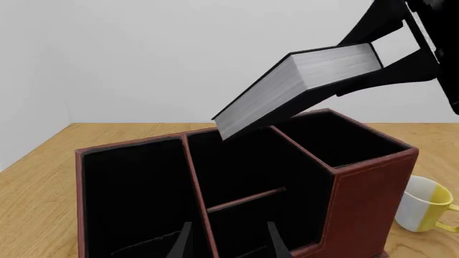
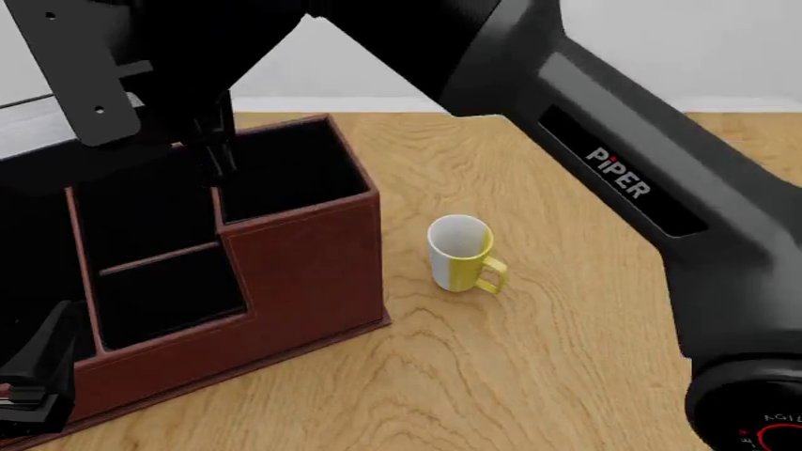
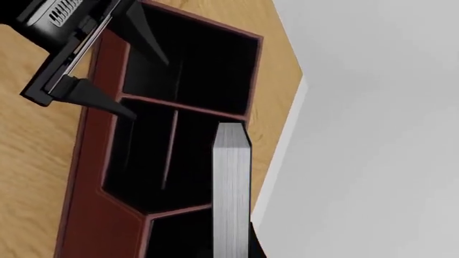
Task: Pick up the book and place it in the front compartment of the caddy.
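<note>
Nearest in front view: left hand [image 2: 32, 376] low at caddy's near-left corner, dark, mostly cut off by frame edge. Left wrist view shows left fingertips [image 1: 180, 243] spread apart, released, nothing between, poised over low front compartment.

Caddy [image 2: 314, 272] reddish-brown, black-lined, sitting on desk [image 2: 527, 376] toward left side. Stepped front wall: low at front left, rising to tall block on right. Thin dividers splitting interior: long bay at left, middle bay with cross divider, tall bay at rear right. All bays seen open-topped, dark inside.

Mug [image 2: 461, 254] white and yellow, upright, right of caddy, apart from it, not touching. Bare wood in front of and right of mug, out to desk's edge.

Book [image 1: 301, 88] held in air above caddy, tilted, lower corner dipping toward middle bay's rim, white page edges [image 1: 337, 62] facing left wrist camera, black cover on underside. Clear of rim in left wrist view, small gap. Right wrist view: book [image 3: 231, 188] edge-on above divider between bays. Right hand [image 1: 401, 51] clenched on book at its upper end, black fingers on either cover. In front view book partly visible at left edge, beyond fingers of right arm [image 2: 602, 169], which sweeps in from lower right across desk to above caddy.

Far side: desk's back edge, then pale wall.
</note>
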### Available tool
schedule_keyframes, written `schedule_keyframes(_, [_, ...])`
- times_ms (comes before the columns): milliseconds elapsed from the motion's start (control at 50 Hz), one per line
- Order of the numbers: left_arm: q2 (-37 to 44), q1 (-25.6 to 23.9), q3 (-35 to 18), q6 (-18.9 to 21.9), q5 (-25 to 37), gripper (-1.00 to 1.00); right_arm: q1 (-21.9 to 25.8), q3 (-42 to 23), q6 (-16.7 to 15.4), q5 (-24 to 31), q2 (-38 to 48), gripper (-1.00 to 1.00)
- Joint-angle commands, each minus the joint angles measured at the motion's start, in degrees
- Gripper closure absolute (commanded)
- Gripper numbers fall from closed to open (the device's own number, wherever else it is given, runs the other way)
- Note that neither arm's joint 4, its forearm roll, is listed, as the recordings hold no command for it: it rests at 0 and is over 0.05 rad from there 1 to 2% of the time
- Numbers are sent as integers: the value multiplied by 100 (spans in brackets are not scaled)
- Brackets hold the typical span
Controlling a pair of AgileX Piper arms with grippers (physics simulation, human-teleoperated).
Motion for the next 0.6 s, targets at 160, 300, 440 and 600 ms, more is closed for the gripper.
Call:
schedule_keyframes(160, [0, 0, 0, 0, 0, -100, -10, -803, 215, 26, 614, 100])
schedule_keyframes(300, [0, 0, 0, 0, 0, -100, -78, -1304, 301, 191, 966, 100])
schedule_keyframes(440, [0, 0, 0, 0, 0, -100, -76, -1427, 452, 229, 1118, 100])
schedule_keyframes(600, [0, 0, 0, 0, 0, -100, -96, -1798, 582, 372, 1422, 100])
